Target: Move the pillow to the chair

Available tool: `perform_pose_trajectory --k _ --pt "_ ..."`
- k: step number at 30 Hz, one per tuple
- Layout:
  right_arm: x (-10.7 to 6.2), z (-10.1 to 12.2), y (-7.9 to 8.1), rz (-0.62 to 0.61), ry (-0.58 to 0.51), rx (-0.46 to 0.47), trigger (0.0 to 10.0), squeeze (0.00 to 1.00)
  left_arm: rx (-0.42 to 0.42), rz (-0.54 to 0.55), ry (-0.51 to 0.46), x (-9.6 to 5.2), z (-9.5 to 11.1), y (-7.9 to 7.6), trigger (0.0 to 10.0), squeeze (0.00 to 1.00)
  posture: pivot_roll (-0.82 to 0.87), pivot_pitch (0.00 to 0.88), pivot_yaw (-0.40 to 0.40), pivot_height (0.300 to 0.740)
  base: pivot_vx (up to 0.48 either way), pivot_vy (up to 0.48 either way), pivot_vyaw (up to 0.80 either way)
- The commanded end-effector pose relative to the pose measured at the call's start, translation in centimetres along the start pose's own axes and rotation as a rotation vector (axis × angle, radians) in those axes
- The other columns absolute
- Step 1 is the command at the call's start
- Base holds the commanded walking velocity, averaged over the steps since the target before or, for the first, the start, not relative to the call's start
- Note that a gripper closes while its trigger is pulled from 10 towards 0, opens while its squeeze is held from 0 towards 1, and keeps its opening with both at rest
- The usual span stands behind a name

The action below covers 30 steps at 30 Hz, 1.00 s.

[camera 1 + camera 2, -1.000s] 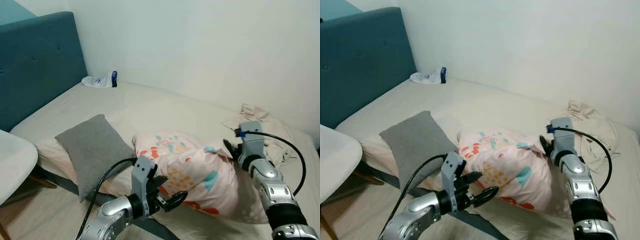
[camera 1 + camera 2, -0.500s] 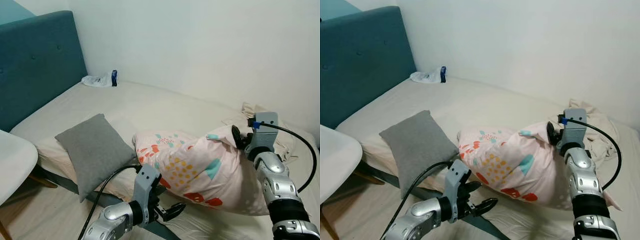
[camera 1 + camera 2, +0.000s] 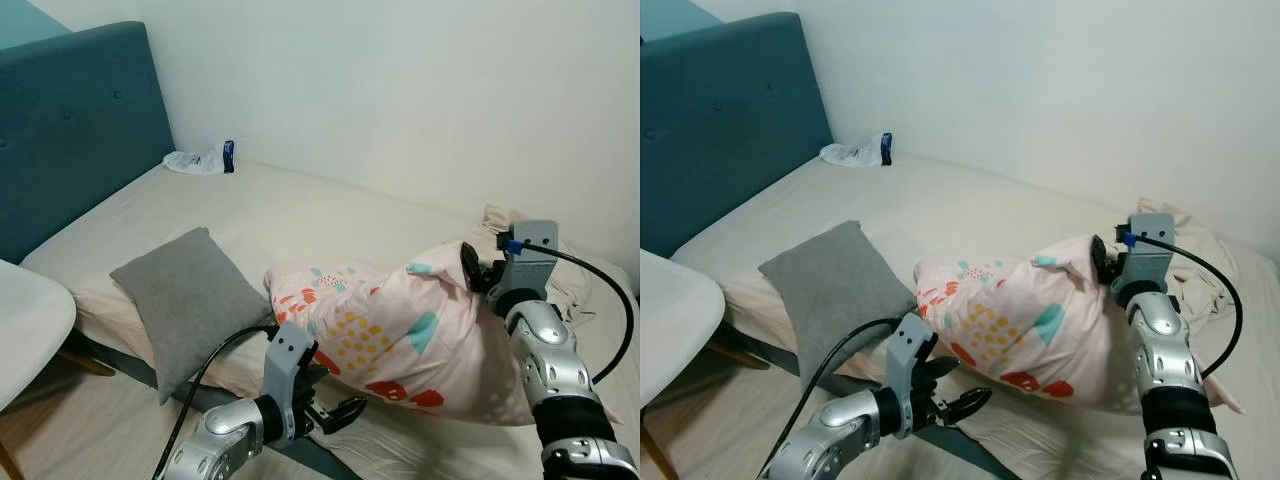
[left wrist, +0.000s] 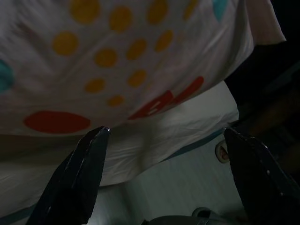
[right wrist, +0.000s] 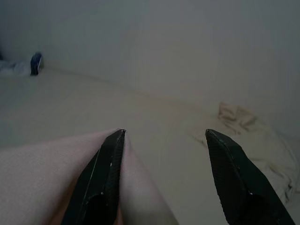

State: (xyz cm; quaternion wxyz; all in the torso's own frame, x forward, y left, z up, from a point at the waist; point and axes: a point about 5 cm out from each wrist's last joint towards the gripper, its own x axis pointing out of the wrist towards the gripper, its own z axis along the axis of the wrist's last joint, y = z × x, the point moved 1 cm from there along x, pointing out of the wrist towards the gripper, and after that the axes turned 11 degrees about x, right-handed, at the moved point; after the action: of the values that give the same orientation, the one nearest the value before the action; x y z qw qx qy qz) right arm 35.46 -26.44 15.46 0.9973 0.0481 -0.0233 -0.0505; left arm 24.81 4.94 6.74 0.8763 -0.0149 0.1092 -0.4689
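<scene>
A pink pillow [image 3: 400, 340] with coloured dots and shapes lies near the bed's front edge, its right end raised. My right gripper [image 3: 472, 270] is at that raised top corner. Its fingers stand open in the right wrist view, and pillow fabric [image 5: 47, 173] lies against one finger [image 5: 105, 173]. My left gripper [image 3: 340, 395] hangs open just below the pillow's front underside, over the bed's edge. In the left wrist view the dotted pillow [image 4: 117, 61] spreads just beyond its fingers [image 4: 79, 173]. The white chair [image 3: 25, 320] stands at the far left beside the bed.
A grey cushion [image 3: 185, 300] lies on the bed [image 3: 300, 210] left of the pillow. The teal headboard [image 3: 70, 130] rises at the left. A plastic bag [image 3: 200, 160] sits by the far wall, and a crumpled beige cloth [image 3: 1200, 260] lies behind my right arm.
My right gripper has risen and moved right, and the pillow's right end has come up with it. My left gripper has barely moved.
</scene>
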Motion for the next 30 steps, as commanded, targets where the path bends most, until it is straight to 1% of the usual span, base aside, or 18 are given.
perform_pose_trajectory --k 1,3,4,5,6,8,9,13,15,17,18,20,21,22,23,28,29,30 --pt "0.4 0.8 -0.2 -0.014 -0.032 0.025 10.0 0.0 -0.015 0.003 -0.001 0.1 -0.3 0.0 10.0 0.0 0.04 0.013 -0.058 0.74 0.0 0.0 0.0" --pt "0.4 0.9 0.0 0.015 -0.04 0.029 10.0 0.0 -0.016 0.003 -0.003 0.2 -0.2 0.0 10.0 0.0 0.04 0.013 -0.059 0.74 0.0 0.0 0.0" --pt "0.4 1.0 0.3 0.044 -0.041 0.026 0.0 0.0 -0.017 0.004 -0.005 0.2 -0.2 0.0 10.0 0.0 0.04 0.013 -0.059 0.74 0.0 0.0 0.0" --pt "0.4 1.0 0.3 0.044 -0.041 0.026 0.0 0.0 -0.017 0.004 -0.005 0.2 -0.2 0.0 10.0 0.0 0.04 0.013 -0.059 0.74 0.0 0.0 0.0" --pt "0.4 0.9 0.0 0.009 -0.037 0.032 10.0 0.0 -0.019 0.007 -0.009 0.2 -0.2 0.0 10.0 0.0 0.04 0.01 -0.06 0.74 0.0 0.0 0.0" --pt "0.5 0.9 0.1 0.007 -0.036 0.038 10.0 0.0 -0.019 0.008 -0.011 0.2 -0.1 0.0 10.0 0.0 0.04 0.009 -0.061 0.74 0.0 0.0 0.0" --pt "0.5 0.9 0.0 0.002 -0.038 0.044 0.9 0.0 -0.021 0.009 -0.012 0.2 -0.1 0.0 10.0 0.0 0.04 0.009 -0.061 0.74 0.0 0.0 0.0" --pt "0.2 0.6 0.0 -0.016 -0.034 0.051 10.0 0.0 -0.028 0.027 -0.02 0.3 -0.1 0.2 10.0 0.0 0.04 0.01 -0.06 0.74 0.0 0.0 0.0" --pt "0.0 0.7 0.1 0.001 -0.052 0.07 0.0 0.0 -0.035 0.047 -0.024 0.2 -0.2 0.4 10.0 0.0 0.04 0.01 -0.059 0.74 0.0 0.0 0.0" --pt "-0.2 0.6 0.1 -0.006 -0.052 0.074 0.0 0.0 -0.042 0.059 -0.024 0.2 -0.3 0.6 10.0 0.0 0.04 0.012 -0.059 0.74 0.0 0.0 0.0" --pt "-0.3 0.5 0.0 -0.014 -0.05 0.081 10.0 0.0 -0.049 0.072 -0.023 0.1 -0.4 0.8 10.0 0.0 0.04 0.012 -0.058 0.74 0.0 0.0 0.0" --pt "-0.4 0.4 0.1 -0.002 -0.05 0.09 10.0 0.0 -0.054 0.088 -0.018 0.0 -0.7 1.0 10.0 0.0 0.04 0.012 -0.059 0.74 0.0 0.0 0.0" --pt "-0.5 0.4 0.3 0.015 -0.051 0.093 0.0 0.0 -0.058 0.104 -0.012 -0.1 -0.9 1.2 10.0 0.0 0.04 0.013 -0.058 0.74 0.0 0.0 0.0" --pt "-0.5 0.4 0.3 0.006 -0.053 0.092 0.0 0.0 -0.063 0.122 -0.007 -0.2 -1.1 1.4 10.0 0.0 0.04 0.013 -0.058 0.74 0.0 0.0 0.0" --pt "-0.5 0.3 0.3 -0.003 -0.049 0.088 10.0 0.0 -0.068 0.144 -0.002 -0.4 -1.4 1.7 10.0 0.0 0.05 0.013 -0.059 0.74 0.0 0.0 0.0" --pt "-0.4 0.2 0.5 0.004 -0.043 0.098 0.0 0.0 -0.085 0.202 0.0 -0.7 -1.7 2.4 10.0 0.0 0.05 0.015 -0.06 0.74 0.0 0.0 0.0" --pt "-0.3 0.2 0.5 -0.004 -0.039 0.093 10.0 0.0 -0.089 0.22 -0.002 -0.7 -1.8 2.6 10.0 0.0 0.05 0.015 -0.062 0.74 0.0 0.0 0.0" --pt "-0.2 0.3 0.5 0.0 -0.038 0.101 10.0 0.0 -0.089 0.244 0.0 -0.8 -1.8 2.9 10.0 0.0 0.05 0.016 -0.062 0.74 0.0 0.0 0.0"
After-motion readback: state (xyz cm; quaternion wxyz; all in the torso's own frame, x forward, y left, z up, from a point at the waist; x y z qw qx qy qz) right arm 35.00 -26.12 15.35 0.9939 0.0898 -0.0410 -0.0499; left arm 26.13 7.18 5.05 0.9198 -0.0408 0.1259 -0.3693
